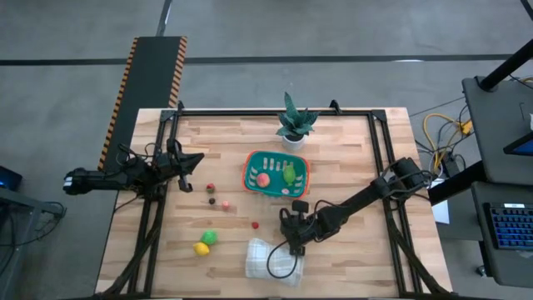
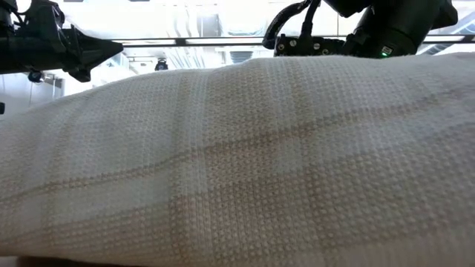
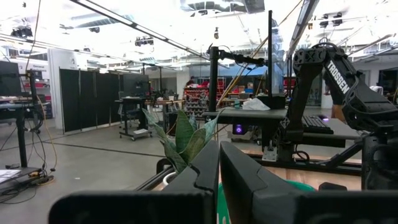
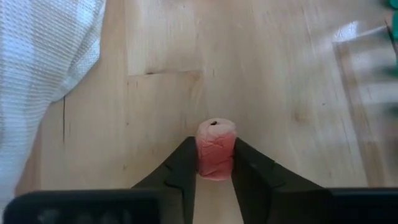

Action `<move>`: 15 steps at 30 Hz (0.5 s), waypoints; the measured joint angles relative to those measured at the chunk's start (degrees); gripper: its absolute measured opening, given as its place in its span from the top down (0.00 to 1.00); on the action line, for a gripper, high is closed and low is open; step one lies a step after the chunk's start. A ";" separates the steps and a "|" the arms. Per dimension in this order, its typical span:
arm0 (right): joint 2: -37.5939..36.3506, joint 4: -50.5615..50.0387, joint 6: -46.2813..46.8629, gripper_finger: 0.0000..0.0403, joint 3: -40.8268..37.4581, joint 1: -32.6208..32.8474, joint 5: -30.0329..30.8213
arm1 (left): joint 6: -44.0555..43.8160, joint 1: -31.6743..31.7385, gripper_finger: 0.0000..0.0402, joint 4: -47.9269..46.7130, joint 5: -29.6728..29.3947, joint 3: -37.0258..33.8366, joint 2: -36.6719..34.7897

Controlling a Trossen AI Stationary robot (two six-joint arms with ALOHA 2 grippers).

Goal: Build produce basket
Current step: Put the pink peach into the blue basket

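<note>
My right gripper point(image 4: 216, 168) is down at the table near the front middle point(image 1: 293, 243), shut on a small pink-red ribbed toy piece point(image 4: 216, 140) of the produce. The teal basket point(image 1: 250, 171) with an orange rim stands mid-table and holds a pink piece point(image 1: 263, 178) and a green piece point(image 1: 289, 174). A green piece point(image 1: 210, 237), a yellow piece point(image 1: 201, 247) and tiny berries point(image 1: 212, 193) lie loose on the wood left of it. My left gripper point(image 1: 198, 158) waits shut above the table's left side. My right gripper pinches the pink-red piece by its two opposite sides point(image 4: 205, 158) between its two fingers. The fingers slant down at it from the table's far right. The piece stands on the wood with its small-holed end point(image 4: 214, 123) pointing up.
A folded white cloth point(image 1: 273, 260) lies at the front edge just beside my right gripper and fills the low view point(image 2: 237, 163). A potted green plant point(image 1: 293, 125) stands behind the basket at the far edge. Black frame rails point(image 1: 379, 167) run along the table's sides.
</note>
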 joint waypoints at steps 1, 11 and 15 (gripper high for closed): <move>0.00 -0.01 -0.25 0.83 -0.01 0.00 0.05 | 0.00 0.00 1.00 0.00 0.00 0.00 0.00; 0.00 0.30 -1.27 0.85 -0.07 0.00 0.16 | 0.00 0.00 1.00 0.00 0.00 0.00 0.00; 0.00 0.40 -1.44 0.85 -0.09 0.00 0.16 | 0.00 0.00 1.00 0.00 0.00 0.00 0.00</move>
